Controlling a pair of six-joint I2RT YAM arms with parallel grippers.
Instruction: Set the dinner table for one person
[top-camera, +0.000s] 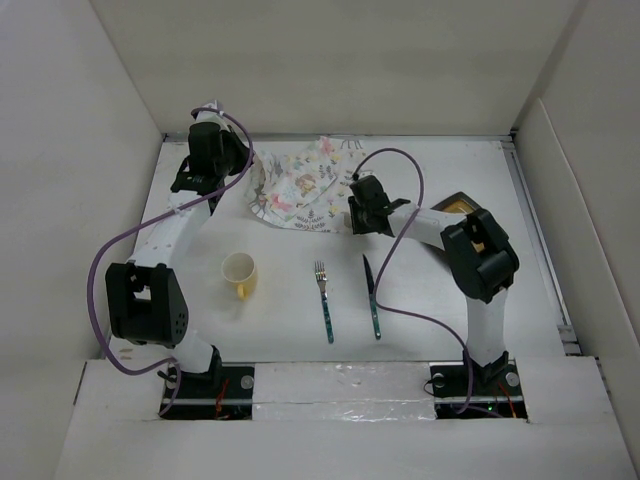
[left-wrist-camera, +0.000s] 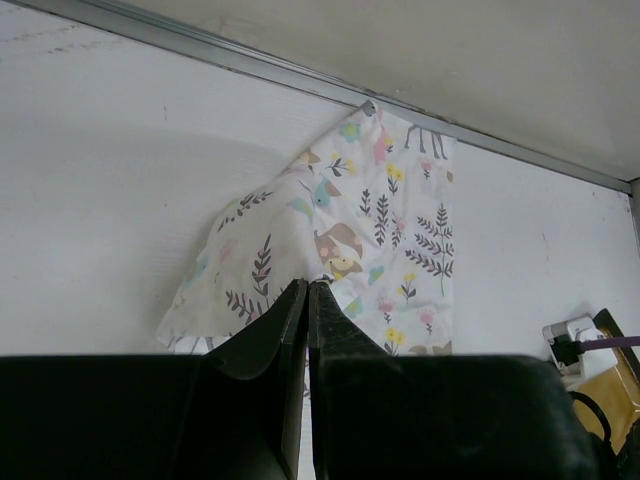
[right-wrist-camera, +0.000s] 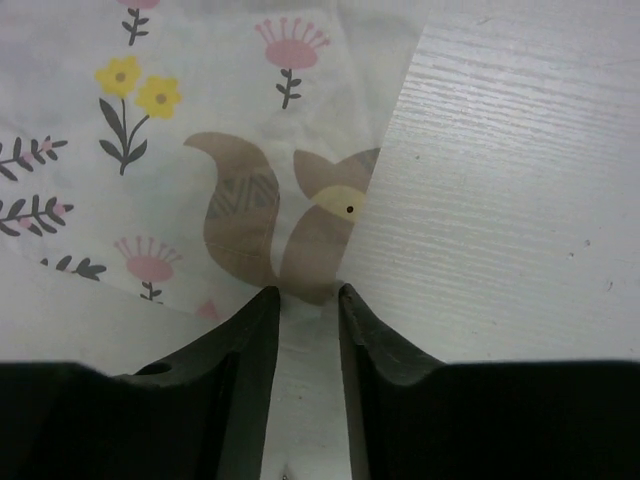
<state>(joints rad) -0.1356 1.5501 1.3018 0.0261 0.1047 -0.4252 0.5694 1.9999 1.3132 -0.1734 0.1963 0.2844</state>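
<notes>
**A:** what's nearest the arm bases on the dinner table (top-camera: 285, 335)?

**B:** the white tabletop fills the middle of the top view. Lower centre there's a yellow cup (top-camera: 240, 274) on the left, then a fork (top-camera: 324, 300) and a knife (top-camera: 372, 298) lying side by side, not touching.

**A:** and further up?

**B:** a printed mat (top-camera: 300, 190), rumpled, upper centre by the back wall. The left gripper (left-wrist-camera: 307, 287) has its jaws pressed together, pinching the mat up into a peak. The right gripper (right-wrist-camera: 305, 295) has its jaws slightly apart, with the mat's corner right at the tips.
</notes>
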